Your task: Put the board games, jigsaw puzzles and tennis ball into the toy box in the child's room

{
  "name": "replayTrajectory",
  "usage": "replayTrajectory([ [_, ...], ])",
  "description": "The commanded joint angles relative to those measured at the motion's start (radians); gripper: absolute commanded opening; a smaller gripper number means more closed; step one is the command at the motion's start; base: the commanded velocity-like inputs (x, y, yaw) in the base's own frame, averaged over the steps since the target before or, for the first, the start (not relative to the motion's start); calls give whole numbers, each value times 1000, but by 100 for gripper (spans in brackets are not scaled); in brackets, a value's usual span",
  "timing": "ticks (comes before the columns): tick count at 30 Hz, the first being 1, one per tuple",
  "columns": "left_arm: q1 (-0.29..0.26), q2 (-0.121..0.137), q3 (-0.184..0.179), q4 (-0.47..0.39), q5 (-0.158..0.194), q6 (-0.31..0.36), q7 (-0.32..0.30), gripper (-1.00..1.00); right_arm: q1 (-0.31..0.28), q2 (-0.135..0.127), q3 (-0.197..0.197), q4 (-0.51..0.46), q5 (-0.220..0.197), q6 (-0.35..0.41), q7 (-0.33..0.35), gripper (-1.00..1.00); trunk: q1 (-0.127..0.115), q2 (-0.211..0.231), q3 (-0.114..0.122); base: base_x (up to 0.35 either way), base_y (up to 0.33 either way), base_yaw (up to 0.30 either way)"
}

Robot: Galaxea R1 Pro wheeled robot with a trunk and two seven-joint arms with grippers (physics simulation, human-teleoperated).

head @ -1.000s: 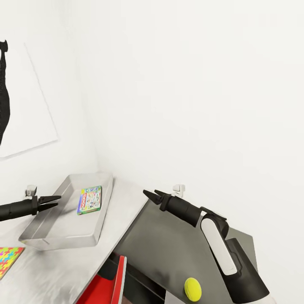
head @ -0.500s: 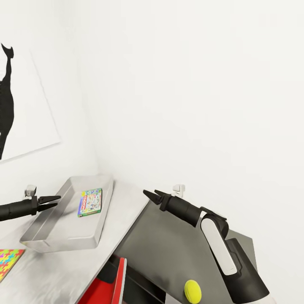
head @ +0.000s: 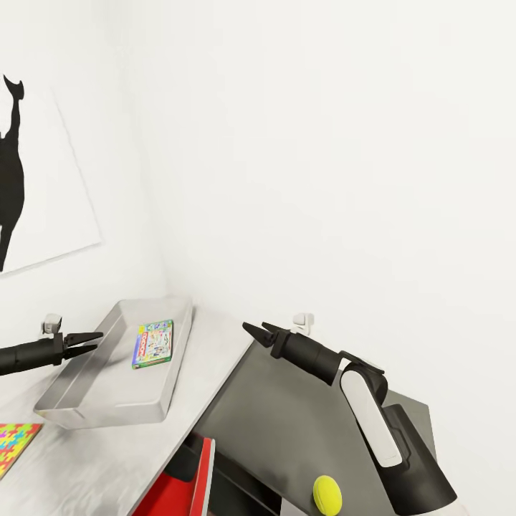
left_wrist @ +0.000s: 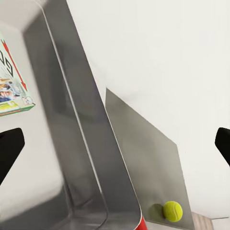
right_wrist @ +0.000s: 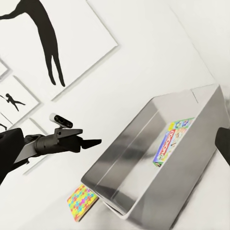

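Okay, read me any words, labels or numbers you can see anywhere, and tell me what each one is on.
None can be read.
Board game in the toy box: red band of cover lettering, too small and blurred.
Jigsaw puzzle, tennis ball, silhouette picture: no text.

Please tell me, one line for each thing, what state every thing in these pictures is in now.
Shallow light grey toy box: lidless, holding one game.
Green-edged printed board game: flat inside the box.
Small yellow-green tennis ball: on the dark grey lower unit, outside the box.
Multicoloured jigsaw square: flat on the table, outside the box.
Left tool: open, empty.
Right tool: open, empty.
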Motion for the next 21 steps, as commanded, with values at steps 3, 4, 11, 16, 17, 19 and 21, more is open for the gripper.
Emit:
replayTrajectory([
  [3, -1, 0, 7, 0, -6, 11, -4, 100, -1, 1, -1, 0, -5, 6, 0, 100, 0, -1, -1, 0, 0, 0],
  [4, -1, 0, 7, 0, -6, 11, -4, 100, -1, 0, -1, 0, -4, 6, 0, 100, 0, -1, -1, 0, 0, 0],
  [11, -1, 0, 7, 0, -6, 10, -5, 100, -1, 1, 0, -2, -4, 6, 0, 100, 0, -1, 5, 0, 0, 0],
  [16, -1, 0, 7, 0, -6, 9, -5, 100, -1, 1, 8, -2, -3, 5, 0, 100, 0, -1, 13, 0, 0, 0],
  [17, -1, 0, 7, 0, -6, 9, -5, 100, -1, 1, 9, -2, -3, 5, 0, 100, 0, -1, 14, 0, 0, 0],
  [19, -1, 0, 7, 0, -6, 9, -5, 100, -1, 1, 10, -2, -3, 5, 0, 100, 0, -1, 18, 0, 0, 0],
  [21, -1, 3, 7, 0, -6, 8, -5, 100, -1, 1, 11, -2, -3, 5, 0, 100, 0, -1, 21, 0, 0, 0],
])
